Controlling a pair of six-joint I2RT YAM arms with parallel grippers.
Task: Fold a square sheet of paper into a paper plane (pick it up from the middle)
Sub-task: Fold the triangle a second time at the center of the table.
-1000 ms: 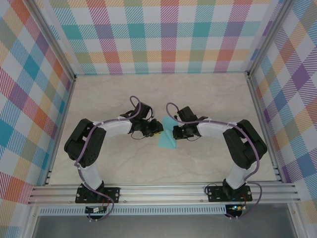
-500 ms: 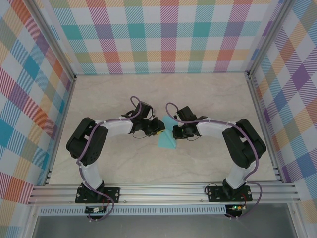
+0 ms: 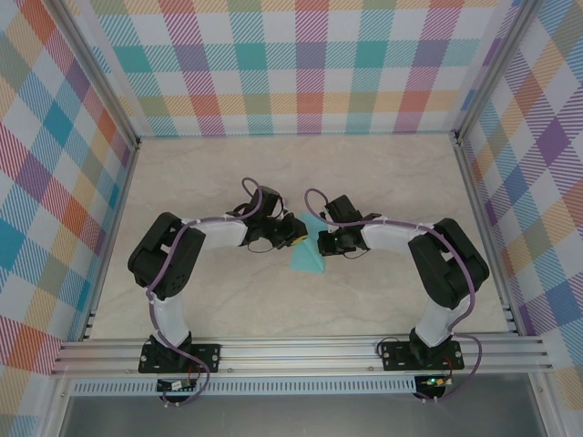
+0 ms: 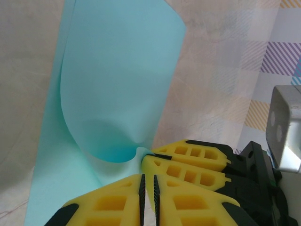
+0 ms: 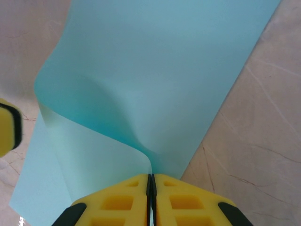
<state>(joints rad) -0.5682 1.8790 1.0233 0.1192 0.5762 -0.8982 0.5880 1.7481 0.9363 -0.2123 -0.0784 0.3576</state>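
The square sheet of paper (image 3: 307, 258) lies mid-table, light turquoise, one part curled up and over the flat part (image 4: 117, 70) (image 5: 155, 70). My right gripper (image 3: 320, 241) (image 5: 151, 186) is shut on the paper where the curl comes together. Its yellow fingers (image 4: 197, 162) pinch that spot in the left wrist view. My left gripper (image 3: 294, 238) (image 4: 148, 188) sits right beside them at the paper's left edge. Its jaws are almost together, with a thin slit and nothing seen in it. One left finger (image 5: 8, 127) shows at the paper's edge.
The marble-look tabletop (image 3: 209, 173) stretches behind and to both sides of the arms. Checked walls (image 3: 310, 64) and an aluminium frame (image 3: 301, 355) enclose it.
My left gripper has slid right, toward the right gripper's tips, and its jaws have narrowed. The right gripper and the paper have stayed put.
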